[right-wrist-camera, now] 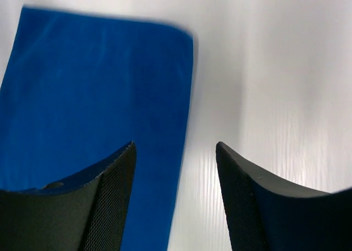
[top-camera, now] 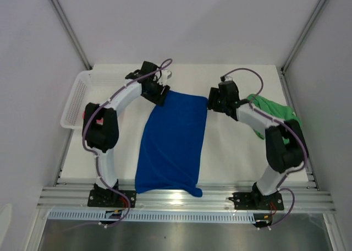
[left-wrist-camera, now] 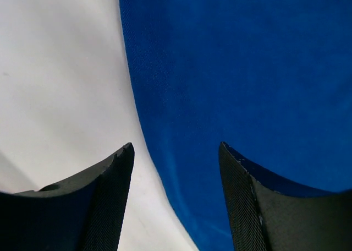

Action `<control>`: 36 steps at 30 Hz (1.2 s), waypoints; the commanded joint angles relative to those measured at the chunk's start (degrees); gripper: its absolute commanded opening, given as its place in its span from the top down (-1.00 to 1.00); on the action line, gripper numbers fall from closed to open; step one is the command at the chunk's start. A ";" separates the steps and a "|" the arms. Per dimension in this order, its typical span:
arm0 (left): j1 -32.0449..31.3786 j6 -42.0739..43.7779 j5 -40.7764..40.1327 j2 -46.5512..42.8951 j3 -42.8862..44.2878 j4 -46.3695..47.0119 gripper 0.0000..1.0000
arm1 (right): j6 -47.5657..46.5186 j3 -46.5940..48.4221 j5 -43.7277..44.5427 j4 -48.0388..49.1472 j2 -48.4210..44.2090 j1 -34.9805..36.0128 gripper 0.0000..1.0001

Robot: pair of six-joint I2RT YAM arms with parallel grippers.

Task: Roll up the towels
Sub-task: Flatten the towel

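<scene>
A royal blue towel (top-camera: 171, 143) lies spread flat down the middle of the table, its near corner hanging over the front edge. My left gripper (top-camera: 161, 92) hovers at the towel's far left corner, open, with the blue cloth's edge (left-wrist-camera: 231, 86) below and nothing between its fingers. At the far right corner my right gripper (top-camera: 212, 103) is open too, straddling the towel's right edge (right-wrist-camera: 99, 97) without holding it. A bright green towel (top-camera: 275, 110) lies crumpled behind my right arm at the table's right side. A small pink-red patch (top-camera: 84, 113) peeks out behind my left arm.
A white mesh basket (top-camera: 77, 99) stands at the table's left edge, beside my left arm. An aluminium rail (top-camera: 181, 198) runs along the front edge. White walls and slanted frame posts close in the back and sides.
</scene>
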 commanded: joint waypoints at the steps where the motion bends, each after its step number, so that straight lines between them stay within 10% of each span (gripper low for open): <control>1: 0.44 -4.28 -1.68 4.09 4.53 -1.88 -0.32 | -4.10 11.19 -5.94 2.83 11.14 -2.94 -0.25; 9: 1.92 -4.71 0.34 11.82 10.24 -3.89 -0.37 | -7.70 29.40 -9.29 -2.45 29.88 -5.75 -0.22; 19: 3.77 -7.96 9.03 25.88 33.61 -23.80 -0.34 | -5.24 24.49 -12.55 1.24 29.45 -6.37 -0.09; 24: 4.13 -7.79 13.44 25.45 30.02 -27.17 -0.32 | -4.54 21.15 -13.00 1.34 29.53 -6.20 0.03; 36: 5.71 -7.44 18.09 14.57 16.84 -19.02 -0.18 | -6.64 22.38 -12.13 0.46 30.33 -8.92 1.00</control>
